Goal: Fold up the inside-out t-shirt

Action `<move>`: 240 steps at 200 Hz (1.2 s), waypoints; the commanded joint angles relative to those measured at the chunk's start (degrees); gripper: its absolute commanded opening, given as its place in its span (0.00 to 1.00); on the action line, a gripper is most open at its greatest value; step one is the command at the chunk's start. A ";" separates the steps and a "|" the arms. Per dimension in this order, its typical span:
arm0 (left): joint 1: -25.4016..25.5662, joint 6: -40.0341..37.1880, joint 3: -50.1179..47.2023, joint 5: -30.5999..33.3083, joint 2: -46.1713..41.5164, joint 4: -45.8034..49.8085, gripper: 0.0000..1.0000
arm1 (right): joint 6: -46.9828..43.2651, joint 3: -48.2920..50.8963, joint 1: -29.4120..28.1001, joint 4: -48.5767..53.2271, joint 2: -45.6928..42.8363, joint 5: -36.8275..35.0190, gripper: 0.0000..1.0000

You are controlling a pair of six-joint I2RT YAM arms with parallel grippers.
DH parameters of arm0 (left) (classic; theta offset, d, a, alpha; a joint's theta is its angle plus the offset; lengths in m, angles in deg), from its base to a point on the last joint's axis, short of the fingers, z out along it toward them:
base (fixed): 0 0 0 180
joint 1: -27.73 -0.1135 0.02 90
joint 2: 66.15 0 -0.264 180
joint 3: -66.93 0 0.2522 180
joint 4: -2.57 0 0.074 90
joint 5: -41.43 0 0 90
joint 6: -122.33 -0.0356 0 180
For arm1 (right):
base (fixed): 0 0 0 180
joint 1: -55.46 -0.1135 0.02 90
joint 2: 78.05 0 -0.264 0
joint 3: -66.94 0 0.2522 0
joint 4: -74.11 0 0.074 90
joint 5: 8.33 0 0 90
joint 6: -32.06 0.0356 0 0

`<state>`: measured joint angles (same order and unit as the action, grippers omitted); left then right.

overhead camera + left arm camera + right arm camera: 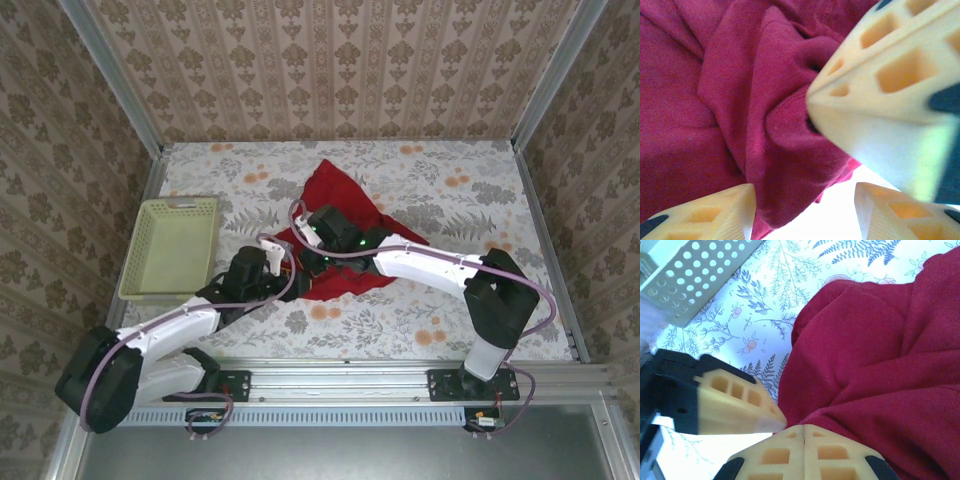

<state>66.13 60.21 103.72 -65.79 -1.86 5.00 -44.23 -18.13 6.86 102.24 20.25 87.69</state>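
**The inside-out t-shirt (338,188): bunched, no fold made yet**

Shirt lay as a crumpled red heap about mid-table (450,325), reaching from the middle towards the far edge. It was well apart from the pale green basket (175,205) at the left edge. No flat panel, straight edge or laid-over fold was visible, so I judged the task barely started. The shirt had yet to be spread out, and every fold was left to do.

Right gripper (804,430): fingers pressed tight together, with a pucker of cloth drawn into the tips, apparently pinched. Left gripper (804,200): fingers stood apart. The shirt's lower edge hung near the gap and nothing was clamped. The two grippers met close together at the heap's near-left side.

Hard to make out: both arms covered the near part of the heap from above. Collar, sleeves and hem could not be told apart. No seams showed to confirm it was inside out. How much cloth the pinch held, I could not tell.
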 commanded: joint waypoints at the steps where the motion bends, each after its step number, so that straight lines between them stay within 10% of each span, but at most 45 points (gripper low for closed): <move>1: -0.51 2.37 0.22 -2.02 1.71 -6.33 0.54 | 1.38 -0.68 0.08 0.13 -1.72 -0.95 0.00; 75: -1.40 5.70 0.17 -3.05 12.46 -16.69 0.42 | 11.40 1.32 3.08 -3.76 -2.10 -1.92 0.00; 107: -3.43 5.02 2.50 2.34 13.90 -7.51 0.19 | 13.45 4.77 5.56 -4.54 -4.99 -2.69 0.36; 173: -5.37 5.43 -2.79 6.54 4.01 -2.83 0.11 | 9.70 12.64 7.23 -3.44 -6.73 -4.63 0.42; 204: -7.11 6.17 -3.70 7.16 0.35 0.67 0.13 | 12.20 17.13 7.20 -3.53 -6.49 -8.59 0.43; 240: -6.54 3.00 1.68 7.35 -4.49 13.37 0.38 | 13.94 23.23 6.80 -8.15 -10.77 -5.52 0.49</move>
<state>58.94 65.70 101.21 -59.10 -3.02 8.15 -32.25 2.00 14.27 97.39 13.78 81.88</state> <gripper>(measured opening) 0.318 0.457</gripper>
